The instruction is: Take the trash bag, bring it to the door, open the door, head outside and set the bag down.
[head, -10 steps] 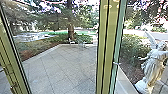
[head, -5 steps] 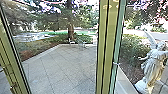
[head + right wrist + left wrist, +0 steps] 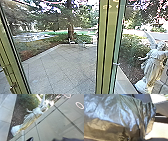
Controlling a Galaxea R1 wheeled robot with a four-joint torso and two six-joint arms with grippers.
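Facing doorway: olive-yellow upright [image 3: 107, 47] just right of centre, second upright [image 3: 10, 57] slanting down the left edge; whether a door leaf stands open, unclear.
Trash bag [image 3: 109, 111]: close in front of the left wrist camera, crumpled and shiny; left arm the nearer one.
Bag axis: long body running to a gathered, pleated end [image 3: 149, 117] – the relation the set-down should turn on, I judge.
Left gripper: grip on bag likely, unconfirmed; I can't tell if it is clamped.
Right gripper: state unreadable too.
Paved yard [image 3: 62, 67]: lower centre, running back to a tree trunk [image 3: 70, 30].
Winged statue [image 3: 153, 65]: lower right, beside planting – keep the bag clear of it.
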